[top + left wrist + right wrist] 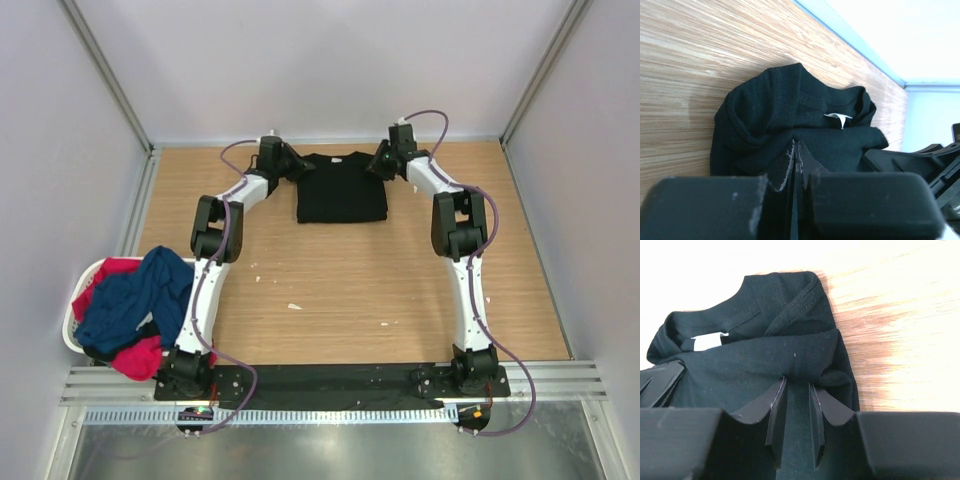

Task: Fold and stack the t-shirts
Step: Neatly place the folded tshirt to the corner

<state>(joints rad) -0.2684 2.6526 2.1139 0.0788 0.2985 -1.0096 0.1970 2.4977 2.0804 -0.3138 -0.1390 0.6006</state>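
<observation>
A black t-shirt (340,190) lies folded into a rectangle at the far middle of the table, collar toward the back wall. At its far left corner my left gripper (296,168) is shut. In the left wrist view, that gripper's (796,144) tips pinch a crease of the black cloth (790,105). At the far right corner is my right gripper (378,163). Its jaws (797,381) stand a little apart over the cloth (765,355), with a bunched fold at the tips. A navy t-shirt (135,295) and a red-pink t-shirt (140,358) are heaped at the left.
A white laundry basket (75,310) holds the navy and red-pink shirts at the table's left edge, beside the left arm. Grey walls enclose the table on three sides. A metal rail (330,385) runs along the near edge. Small white specks (294,306) lie mid-table.
</observation>
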